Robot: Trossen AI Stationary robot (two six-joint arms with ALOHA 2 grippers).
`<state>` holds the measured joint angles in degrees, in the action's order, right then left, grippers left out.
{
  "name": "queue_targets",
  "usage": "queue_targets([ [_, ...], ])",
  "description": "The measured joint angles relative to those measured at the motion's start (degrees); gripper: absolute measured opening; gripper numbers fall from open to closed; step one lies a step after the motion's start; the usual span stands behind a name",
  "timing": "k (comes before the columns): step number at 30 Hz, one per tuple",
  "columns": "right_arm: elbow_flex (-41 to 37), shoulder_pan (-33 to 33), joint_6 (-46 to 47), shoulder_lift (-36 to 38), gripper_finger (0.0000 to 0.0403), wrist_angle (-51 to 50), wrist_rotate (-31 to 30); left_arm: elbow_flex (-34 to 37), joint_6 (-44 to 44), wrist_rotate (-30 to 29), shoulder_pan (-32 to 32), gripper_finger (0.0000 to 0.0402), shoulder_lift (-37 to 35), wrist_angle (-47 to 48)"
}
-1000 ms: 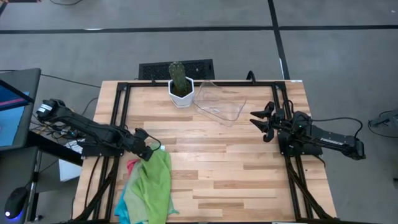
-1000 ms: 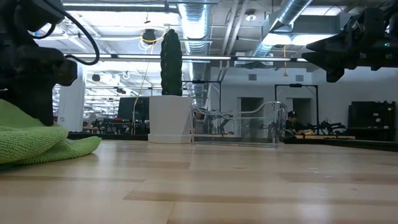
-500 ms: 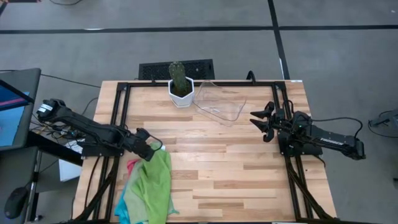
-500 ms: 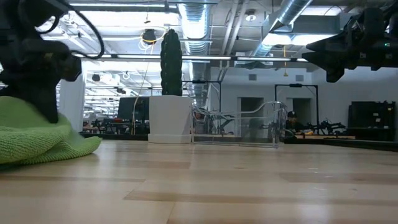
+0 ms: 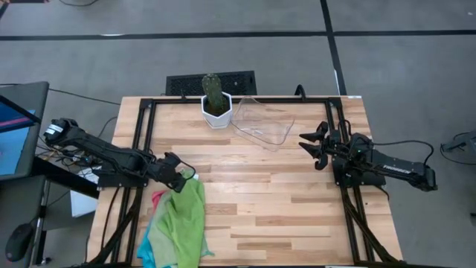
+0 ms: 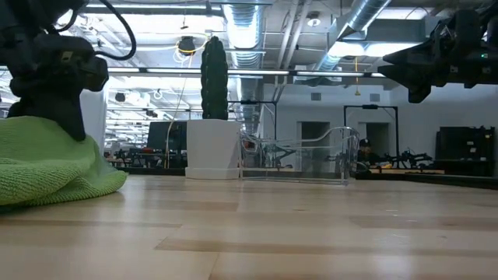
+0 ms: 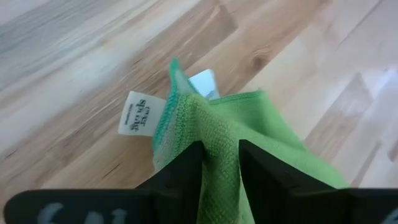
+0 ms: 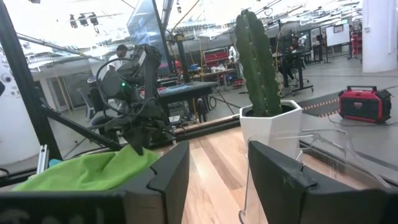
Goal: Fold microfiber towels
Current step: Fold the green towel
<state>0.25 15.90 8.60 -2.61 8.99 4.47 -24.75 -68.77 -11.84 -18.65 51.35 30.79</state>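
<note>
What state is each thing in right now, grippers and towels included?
left gripper: shut on the green towel, pinching a corner fold.
green towel: top of the pile, unfolded, one corner lifted.
pink towel: under the green one, edge showing.
turquoise towel: under the pile, edge showing.
right gripper: open, empty, raised at the table's right side.
clear tray: empty, flat on the table.
cactus pot: upright.

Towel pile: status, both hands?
Left hand pinching a corner of the top green towel, lifted off the pile. Right hand open, idle by the table's right edge, holding nothing. Cactus pot and clear tray at the back, out of the way.
</note>
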Motion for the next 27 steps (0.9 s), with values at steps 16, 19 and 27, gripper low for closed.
queue_targets([
  [16, 0.0, 0.0, 0.0, 0.0, 0.0185, 0.0, 0.0, 0.0, 1.7, 1.7, 0.0, 0.0182, 0.0, -3.7],
  [19, 0.0, 0.0, 0.0, 0.0, 0.0185, 0.0, 0.0, 0.0, 1.7, 1.5, 0.0, 0.0146, 0.0, -3.9],
  [27, 0.0, 0.0, 1.8, -1.0, 0.0177, 0.0, -1.5, 0.0, 4.0, -2.2, 0.2, 0.0011, 0.0, -10.8],
])
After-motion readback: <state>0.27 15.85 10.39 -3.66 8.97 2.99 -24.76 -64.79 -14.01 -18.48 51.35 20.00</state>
